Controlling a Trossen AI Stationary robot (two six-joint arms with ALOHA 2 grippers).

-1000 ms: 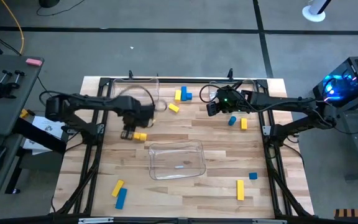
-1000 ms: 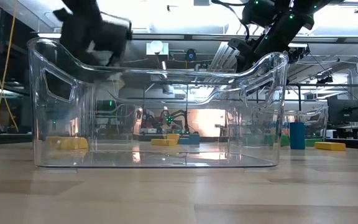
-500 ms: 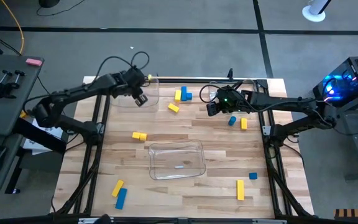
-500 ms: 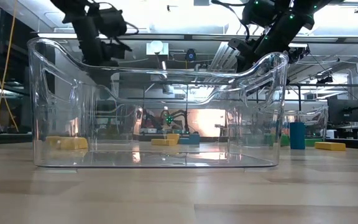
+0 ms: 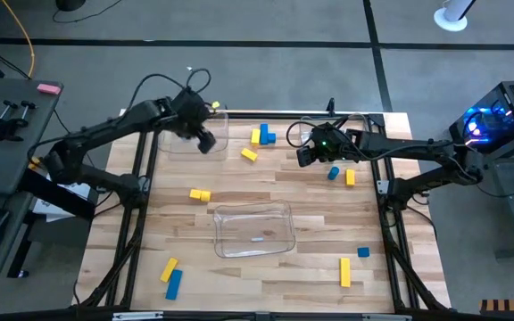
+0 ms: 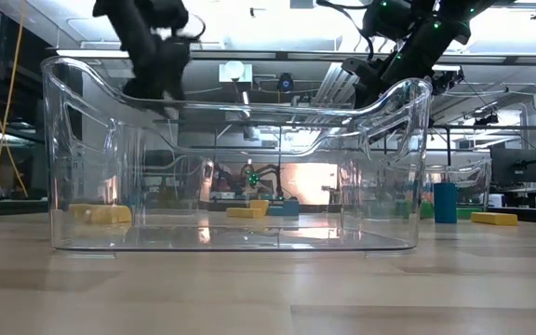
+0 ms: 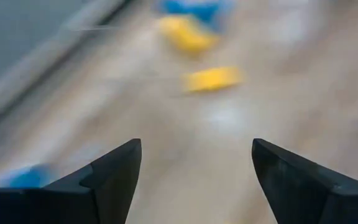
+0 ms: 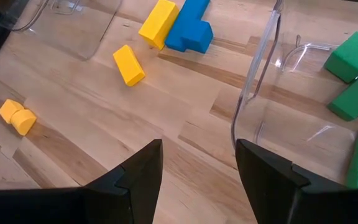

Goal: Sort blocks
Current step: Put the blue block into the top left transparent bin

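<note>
The blocks lie scattered over the table: a yellow pair near the middle, at about ten o'clock from the central clear bin; a yellow and blue cluster at the far edge with a lone yellow block just beside it; a blue cube and yellow block close together toward three o'clock; more yellow and blue bars at the near corners. Green blocks already sit inside the far right bin.

The left gripper hangs over the far left bin, fingers spread with nothing between them. The right gripper hovers beside the far right bin, fingers likewise spread and empty.

The lone yellow block lies at roughly four o'clock from the left gripper, near it, its long axis running from about ten to four o'clock in the high view. The right gripper sits at about three o'clock from that block, somewhat farther off. The left arm therefore looks the likelier one to take it; the yellow pair lies well apart at six o'clock from the left gripper
</note>
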